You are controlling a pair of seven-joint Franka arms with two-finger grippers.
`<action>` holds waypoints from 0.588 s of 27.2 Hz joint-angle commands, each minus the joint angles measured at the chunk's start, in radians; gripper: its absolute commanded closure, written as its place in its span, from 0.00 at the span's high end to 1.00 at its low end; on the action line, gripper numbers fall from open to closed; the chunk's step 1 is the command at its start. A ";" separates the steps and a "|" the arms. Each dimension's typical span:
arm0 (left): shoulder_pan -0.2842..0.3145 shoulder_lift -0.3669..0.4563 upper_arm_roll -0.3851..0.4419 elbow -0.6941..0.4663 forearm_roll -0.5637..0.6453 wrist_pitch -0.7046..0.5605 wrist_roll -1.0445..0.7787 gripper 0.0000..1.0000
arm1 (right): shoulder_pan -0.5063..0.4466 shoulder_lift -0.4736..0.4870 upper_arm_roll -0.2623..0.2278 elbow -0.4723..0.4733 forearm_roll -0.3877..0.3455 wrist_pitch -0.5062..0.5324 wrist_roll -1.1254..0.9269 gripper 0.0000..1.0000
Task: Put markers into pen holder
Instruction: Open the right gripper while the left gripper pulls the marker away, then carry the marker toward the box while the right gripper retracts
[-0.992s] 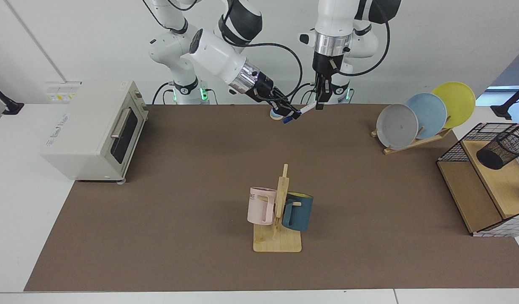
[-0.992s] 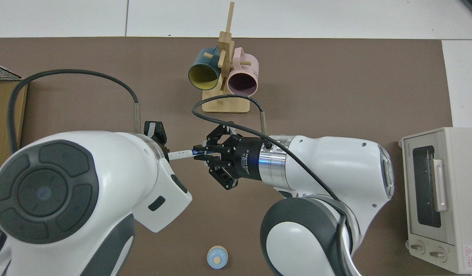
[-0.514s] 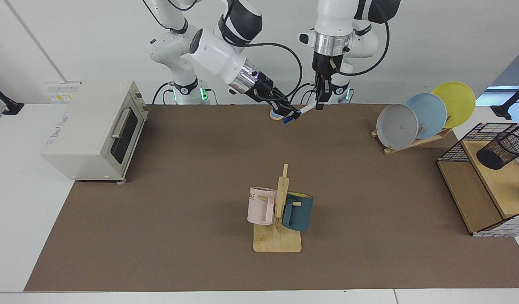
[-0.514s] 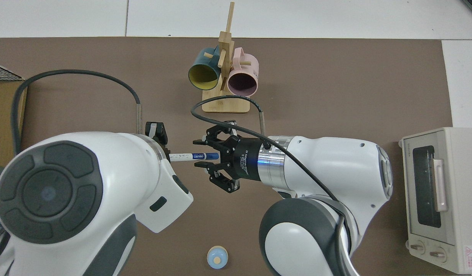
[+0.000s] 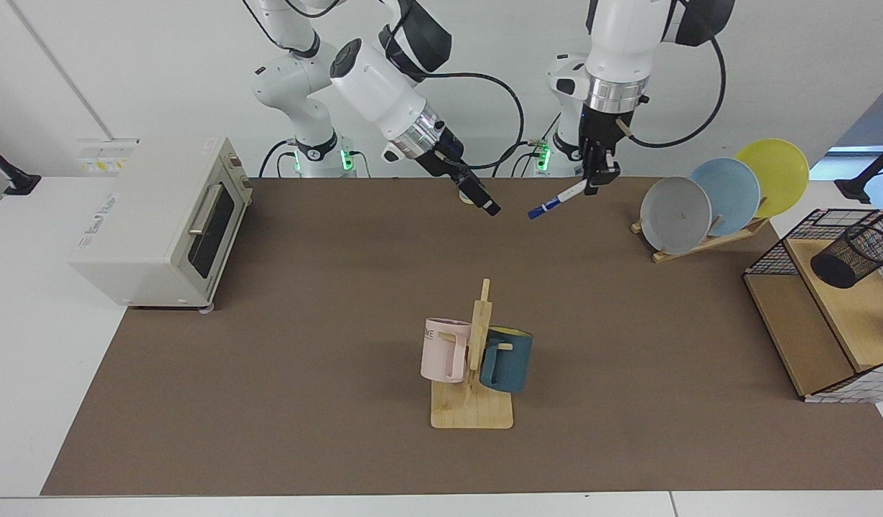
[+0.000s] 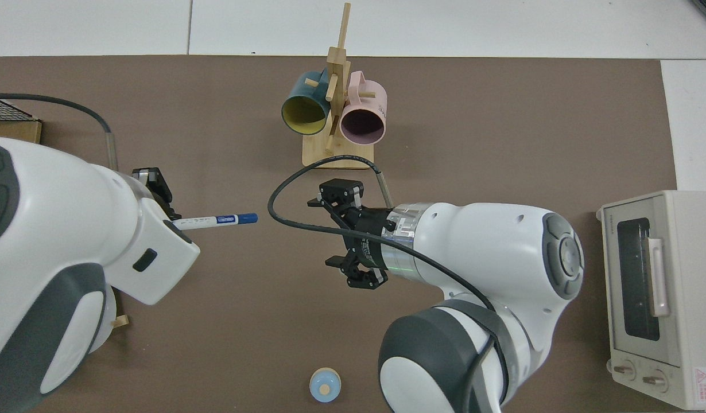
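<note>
Left gripper [image 5: 598, 179] is clamping the white end of the marker [image 5: 554, 202], fingers closed on the barrel, and is holding it in the air above the brown mat [image 5: 283, 373], clear of the surface. In the top view the marker [image 6: 215, 219] is projecting sideways out of the left gripper [image 6: 163, 209], long axis close to level, blue cap leading toward the right gripper [image 6: 344, 235]. Right gripper [image 5: 481, 199] is hanging empty, well apart from the blue tip; in the top view its fingers are standing spread wide with nothing between them. Pen holder [image 5: 853, 255] is standing upright on the upper wooden board of the wire shelf [image 5: 829, 316] at the far side of the table on the left arm's side, mouth facing upward in the facing view. Judgement: the left arm is the nearer one and is already carrying the marker, so the coming move is turning on one relation, the marker's near-level axis against the holder's upward-facing mouth; the barrel will need lining up with that opening. A plate rack [image 5: 707, 240] is standing between gripper and shelf, so the path may need height.
</note>
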 commanded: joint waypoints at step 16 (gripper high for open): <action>0.017 0.013 0.260 0.005 0.279 0.054 0.243 0.00 | -0.350 -0.108 -0.005 0.012 -0.484 -0.380 -0.735 1.00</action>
